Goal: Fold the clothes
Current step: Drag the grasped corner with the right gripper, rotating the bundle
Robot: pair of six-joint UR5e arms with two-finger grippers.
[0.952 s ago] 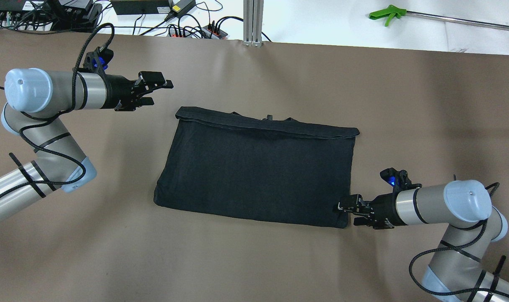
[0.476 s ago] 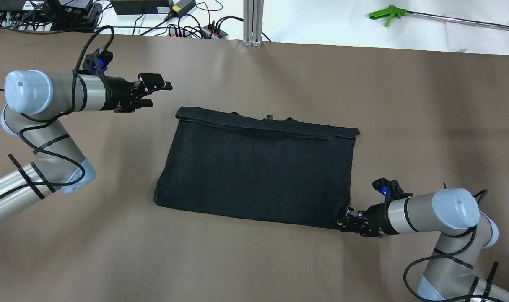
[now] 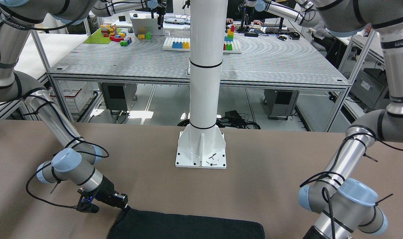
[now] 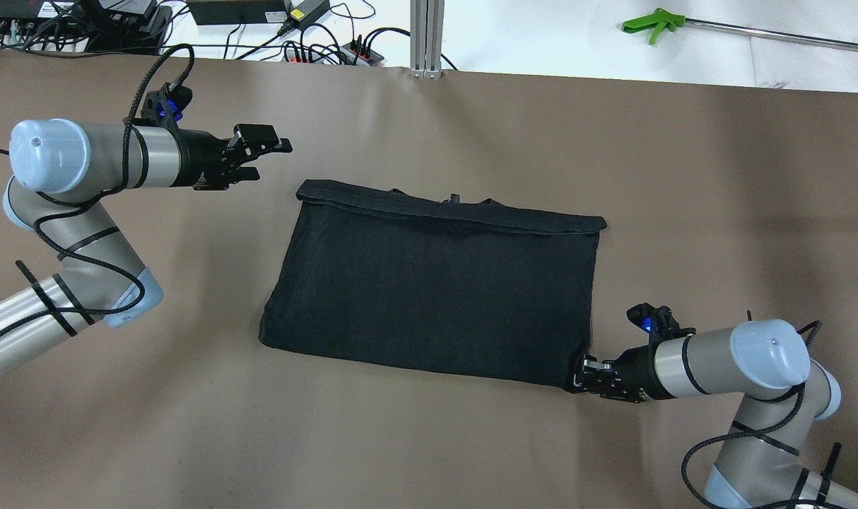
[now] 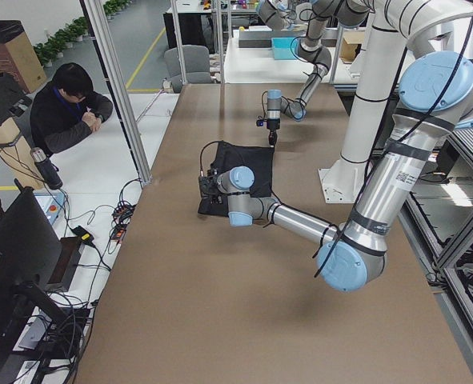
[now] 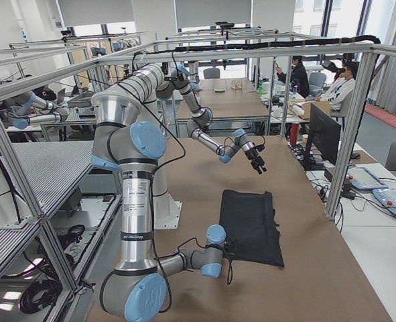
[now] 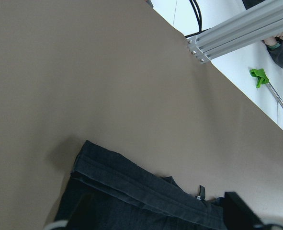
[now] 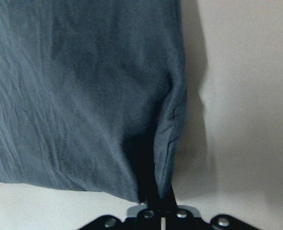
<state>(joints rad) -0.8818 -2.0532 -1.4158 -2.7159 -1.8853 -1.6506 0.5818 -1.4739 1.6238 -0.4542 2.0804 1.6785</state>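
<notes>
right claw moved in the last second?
Yes. The right claw slid toward the robot, down the right edge of the plain black fabric garment, onto its near corner.

The left arm stretches over the far left part of the desk [image 4: 415,438], the left end effector [image 4: 270,159] hovering at a downward slant with its fingers spread, while the right arm lies low by the near right edge, the right end effector [image 4: 579,375] pinched on a corner of the clothes [image 4: 429,283].

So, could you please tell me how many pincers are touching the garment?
1: the right pincer grips the black garment at its near right corner. The left pincer hovers open, clear of the far left corner.
</notes>
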